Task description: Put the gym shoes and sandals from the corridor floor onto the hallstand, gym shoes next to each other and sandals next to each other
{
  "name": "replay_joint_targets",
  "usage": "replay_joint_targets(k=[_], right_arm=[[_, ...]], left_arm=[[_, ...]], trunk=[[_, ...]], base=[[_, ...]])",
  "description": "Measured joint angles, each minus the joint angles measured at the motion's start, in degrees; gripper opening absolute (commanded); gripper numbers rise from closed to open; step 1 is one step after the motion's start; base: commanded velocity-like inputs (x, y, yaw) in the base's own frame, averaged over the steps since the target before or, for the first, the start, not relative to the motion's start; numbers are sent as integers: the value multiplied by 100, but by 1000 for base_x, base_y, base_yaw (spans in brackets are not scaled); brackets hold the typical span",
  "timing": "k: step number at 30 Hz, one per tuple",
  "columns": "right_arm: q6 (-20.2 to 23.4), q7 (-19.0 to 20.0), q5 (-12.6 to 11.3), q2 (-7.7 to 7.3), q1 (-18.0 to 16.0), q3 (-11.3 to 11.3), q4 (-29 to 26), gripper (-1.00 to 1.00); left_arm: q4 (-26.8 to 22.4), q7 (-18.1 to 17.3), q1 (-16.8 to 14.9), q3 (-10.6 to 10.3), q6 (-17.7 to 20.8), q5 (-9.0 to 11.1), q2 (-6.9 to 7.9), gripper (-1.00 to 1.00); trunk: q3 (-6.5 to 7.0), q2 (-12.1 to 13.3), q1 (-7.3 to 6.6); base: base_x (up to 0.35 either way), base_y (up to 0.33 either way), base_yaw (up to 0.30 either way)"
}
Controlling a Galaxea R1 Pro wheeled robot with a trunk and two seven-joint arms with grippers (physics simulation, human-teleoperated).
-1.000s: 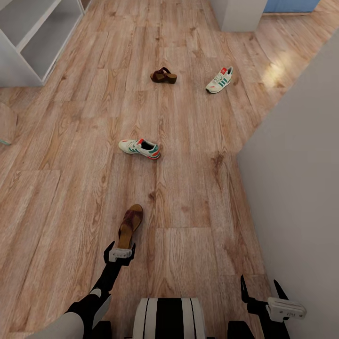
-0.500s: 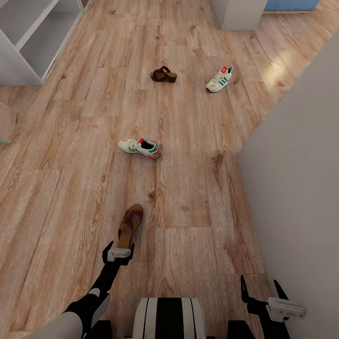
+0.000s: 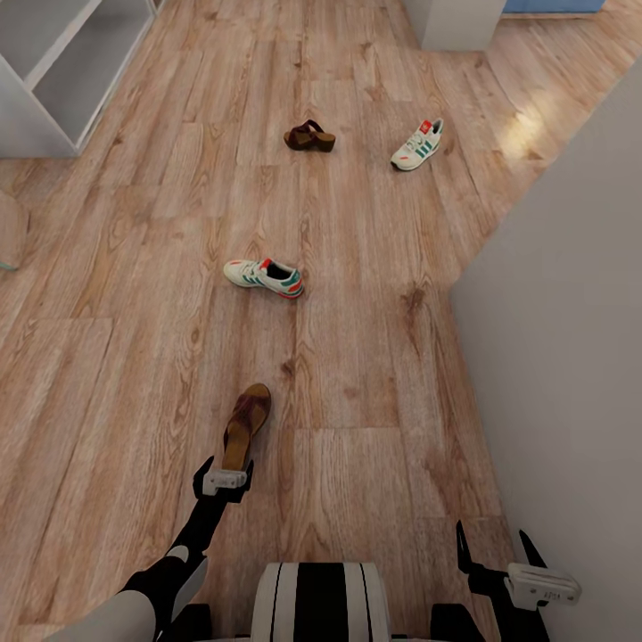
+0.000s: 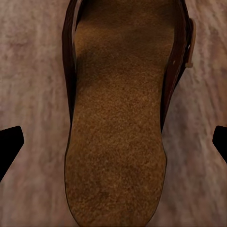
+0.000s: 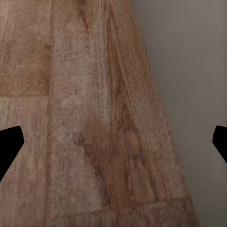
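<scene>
- Left claw (image 3: 225,467): fingers spread wide, one on each side of the near sandal's (image 3: 246,426) heel end, holding nothing; the tan footbed (image 4: 118,127) lies between the tips.
- Right claw (image 3: 493,546): wide open and empty, above bare corridor floor (image 5: 80,118) beside the grey wall (image 3: 571,294).
- Near sneaker (image 3: 264,277): on the floor, mid-corridor.
- Far sandal (image 3: 309,137) and far sneaker (image 3: 416,145): on the floor, apart.
- Shoe rack (image 3: 53,71): far left, shelves bare.

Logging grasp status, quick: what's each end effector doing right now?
Left end effector: open, over the near sandal, not holding it.
Right end effector: open, empty.
</scene>
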Motion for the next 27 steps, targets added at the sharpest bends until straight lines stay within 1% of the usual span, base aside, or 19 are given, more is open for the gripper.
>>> replay_joint_targets(k=[27], right_arm=[[4,-16,-3,7,0,-2,-4,100]], left_arm=[[0,0,0,1,-3,-3,4,100]], trunk=[[-11,0,0]], base=[[0,0,0]])
